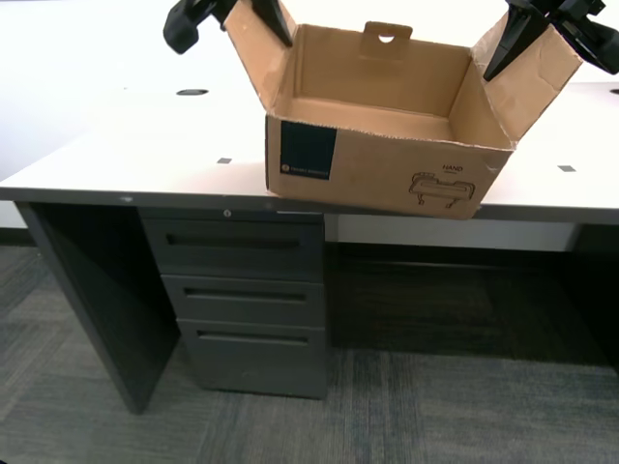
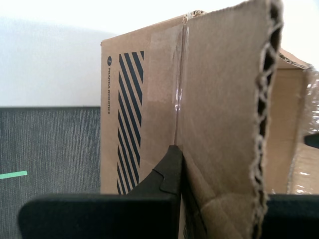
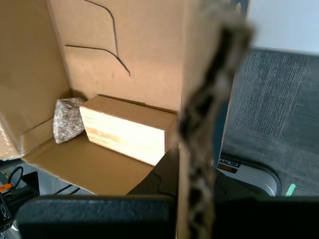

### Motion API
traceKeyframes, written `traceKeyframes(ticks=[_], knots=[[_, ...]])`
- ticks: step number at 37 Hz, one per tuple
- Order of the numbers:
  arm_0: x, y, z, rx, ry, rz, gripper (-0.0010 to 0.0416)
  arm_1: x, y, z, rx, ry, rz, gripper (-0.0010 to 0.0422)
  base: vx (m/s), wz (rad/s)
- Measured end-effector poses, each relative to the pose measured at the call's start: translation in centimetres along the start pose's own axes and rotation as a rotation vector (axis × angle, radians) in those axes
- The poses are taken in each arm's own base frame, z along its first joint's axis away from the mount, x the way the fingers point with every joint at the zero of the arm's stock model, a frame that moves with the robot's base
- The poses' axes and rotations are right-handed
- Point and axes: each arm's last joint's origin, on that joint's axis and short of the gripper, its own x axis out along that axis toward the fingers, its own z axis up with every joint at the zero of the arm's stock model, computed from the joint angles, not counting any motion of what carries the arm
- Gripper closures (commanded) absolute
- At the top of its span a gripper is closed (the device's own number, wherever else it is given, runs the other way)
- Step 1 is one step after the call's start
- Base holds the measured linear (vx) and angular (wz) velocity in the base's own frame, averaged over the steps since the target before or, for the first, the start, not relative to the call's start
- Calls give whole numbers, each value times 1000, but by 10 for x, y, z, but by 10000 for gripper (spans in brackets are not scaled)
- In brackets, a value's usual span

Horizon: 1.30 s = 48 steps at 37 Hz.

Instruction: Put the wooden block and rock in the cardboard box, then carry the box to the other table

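Gripping: my first gripper (image 3: pixel 194 199) is pinched onto a side flap of the cardboard box (image 1: pixel 387 164); my second gripper (image 2: pixel 219 199) is pinched onto the opposite flap.
Cargo: wooden block (image 3: pixel 127 129) and rock (image 3: pixel 67 119) lie touching on the box floor.
Position: box overhangs a pale table's (image 1: pixel 145 155) edge.
Risk: flaps could tear or slip; uneven lifting could tilt the box.

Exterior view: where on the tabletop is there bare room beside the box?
The table is bare from the cardboard box out to the exterior view's left edge, and on a narrower strip toward its right. The box's front overhangs the table's near edge.
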Motion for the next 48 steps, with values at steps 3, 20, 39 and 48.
traceKeyframes(ticks=[3,20,39,48], knots=[[0,0,-1,3,7,-1,406,-2,-1,0,-4,13,7,414,-143,-34],[-16,15,10,-37,-54,30,407,-3,2,-5,-15,47,80,414,-133,-15],[-27,24,16,-55,-90,31,407,-3,2,-4,21,44,80,414,-95,154],[-27,24,15,-52,-84,30,407,-3,1,-5,40,46,79,414,-33,219]])
